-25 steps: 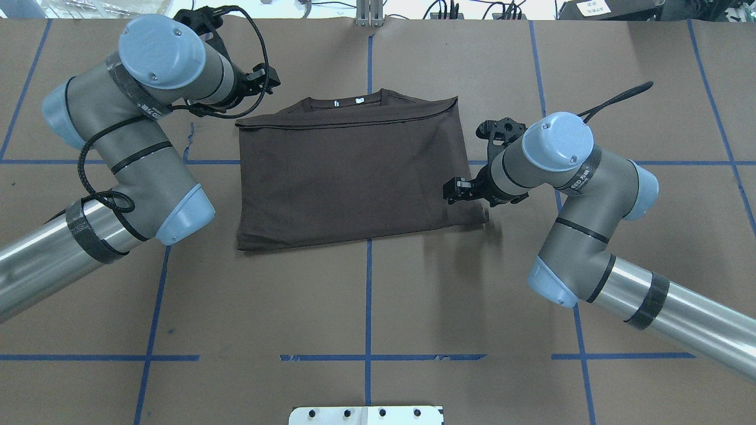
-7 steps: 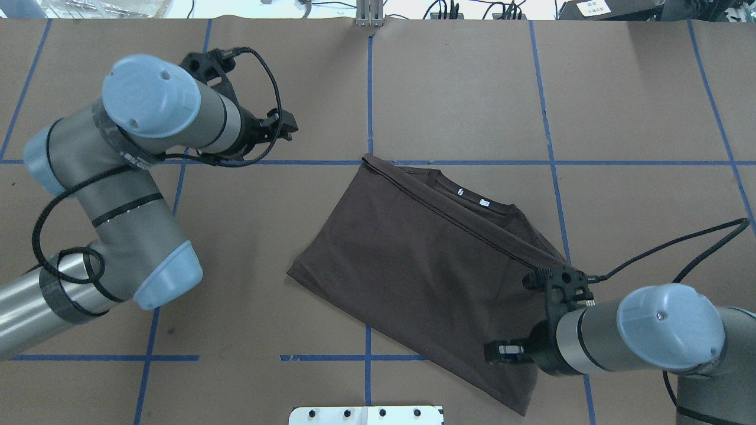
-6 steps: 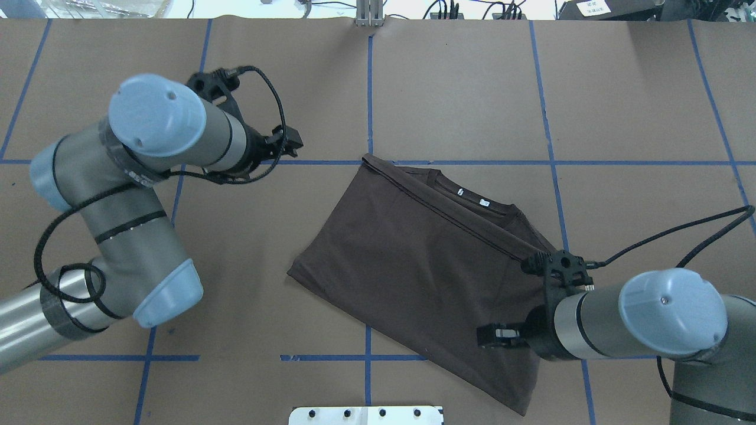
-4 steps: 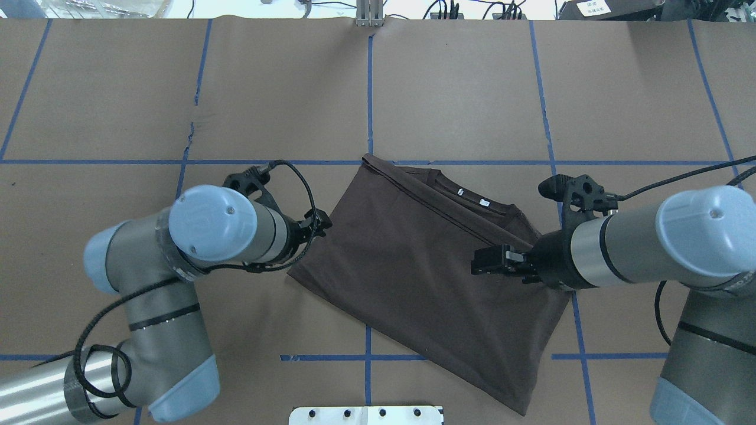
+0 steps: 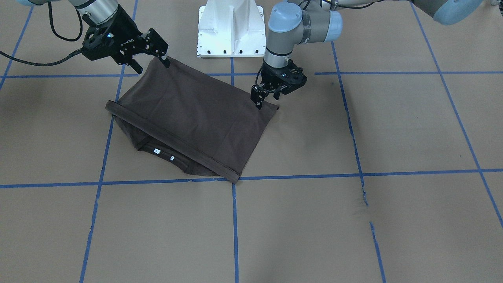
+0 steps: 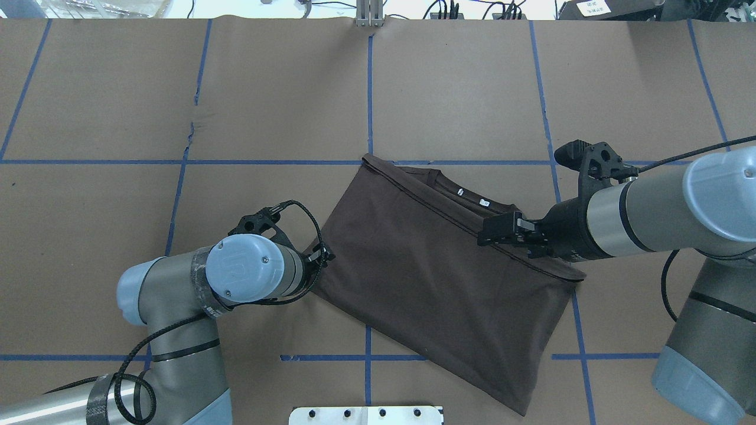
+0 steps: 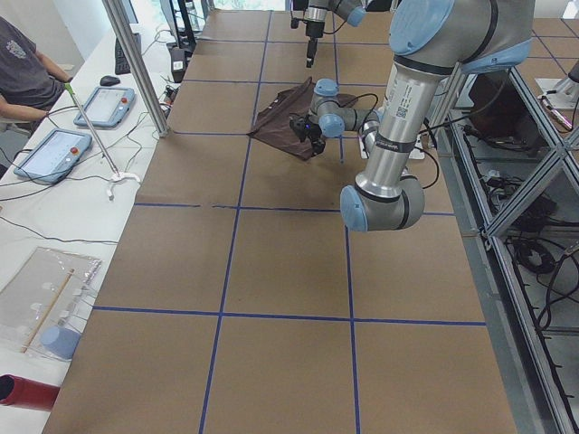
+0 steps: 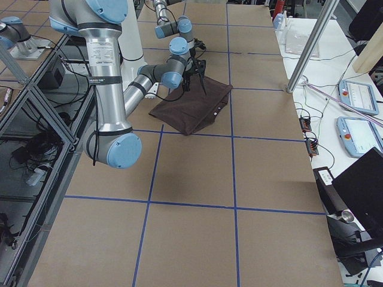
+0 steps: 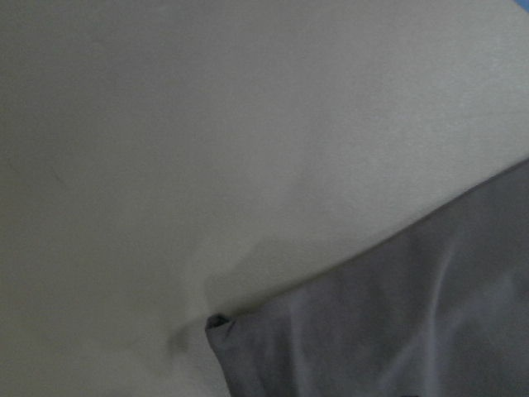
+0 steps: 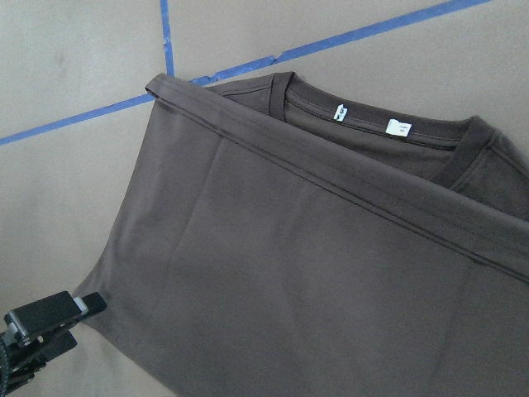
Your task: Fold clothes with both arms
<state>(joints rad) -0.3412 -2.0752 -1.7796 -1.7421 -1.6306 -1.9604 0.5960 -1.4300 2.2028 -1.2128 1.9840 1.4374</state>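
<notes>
The dark brown T-shirt [image 6: 437,283] lies folded and turned slantwise on the table, with its collar and white labels [image 6: 472,198] showing at the far edge. My left gripper [image 6: 323,257] is low at the shirt's left corner and open. The left wrist view shows that corner [image 9: 397,331] lying flat on the paper, with no fingers in view. My right gripper [image 6: 493,230] hovers open over the folded edge near the collar. In the front-facing view its fingers [image 5: 165,59] are spread above the shirt [image 5: 188,114]. The right wrist view shows the shirt [image 10: 289,273] and the left gripper [image 10: 37,331].
Brown paper with blue tape lines [image 6: 368,88] covers the table. The white pedestal base [image 5: 232,31] stands at the near edge behind the shirt. An operator [image 7: 23,72] and tablets [image 7: 99,104] are at a side bench past the far edge.
The shirt was dragged toward the robot and rotated. Since half a second ago my left gripper has come down to the shirt's left corner. My right gripper has shifted toward the collar.
</notes>
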